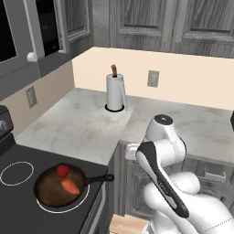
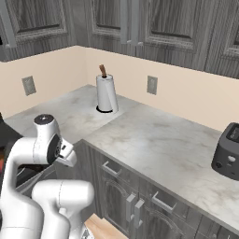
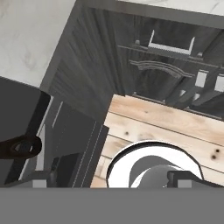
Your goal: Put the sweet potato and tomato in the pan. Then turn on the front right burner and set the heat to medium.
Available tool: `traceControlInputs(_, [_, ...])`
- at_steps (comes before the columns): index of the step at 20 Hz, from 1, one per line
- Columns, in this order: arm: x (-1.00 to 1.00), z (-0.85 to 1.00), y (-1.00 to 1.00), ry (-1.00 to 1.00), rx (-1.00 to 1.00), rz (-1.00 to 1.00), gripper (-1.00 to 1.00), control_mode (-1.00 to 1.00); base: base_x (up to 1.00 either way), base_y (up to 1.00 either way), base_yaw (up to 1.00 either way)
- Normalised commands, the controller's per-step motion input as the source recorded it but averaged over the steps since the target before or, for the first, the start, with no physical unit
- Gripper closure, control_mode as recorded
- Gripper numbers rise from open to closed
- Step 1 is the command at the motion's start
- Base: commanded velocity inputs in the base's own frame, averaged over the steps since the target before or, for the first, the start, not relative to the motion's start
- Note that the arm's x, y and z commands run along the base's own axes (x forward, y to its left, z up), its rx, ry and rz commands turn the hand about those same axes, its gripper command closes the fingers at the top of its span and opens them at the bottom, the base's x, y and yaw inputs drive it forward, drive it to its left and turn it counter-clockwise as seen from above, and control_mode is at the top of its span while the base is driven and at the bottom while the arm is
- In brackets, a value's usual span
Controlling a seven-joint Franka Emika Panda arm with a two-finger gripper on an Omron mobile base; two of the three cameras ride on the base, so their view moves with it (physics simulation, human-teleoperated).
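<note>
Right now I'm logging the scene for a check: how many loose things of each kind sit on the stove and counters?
Vegetables: 2, round red tomato, orange-pink sweet potato
Cookware: 1, dark cast-iron pan
Paper towel rolls: 1, white
Toasters: 1, black
Total: 5

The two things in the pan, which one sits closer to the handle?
The sweet potato, the elongated orange-pink lump in the pan. The round red tomato lies farther back, toward the far rim, away from the handle.

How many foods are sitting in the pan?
2. The tomato sits toward the back of the pan, and the sweet potato lies just in front of it, nearer the handle side. Nothing else seems hidden inside.
</note>
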Motion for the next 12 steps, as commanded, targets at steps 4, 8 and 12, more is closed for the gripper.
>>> traceControlInputs(4, [0.03, 0.0, -0.26, 0.01, 0.0, -0.01, -1.0, -1.0, 0.0, 0.0, 0.0])
traceControlInputs(8, [0.0, 0.0, -0.26, 0.0, 0.0, 0.0, -1.0, -1.0, 0.0, 0.0, 0.0])
traceControlInputs(12, [0.0, 0.0, -0.31, 0.0, 0.0, 0.0, -1.0, -1.0, 0.0, 0.0, 0.0])
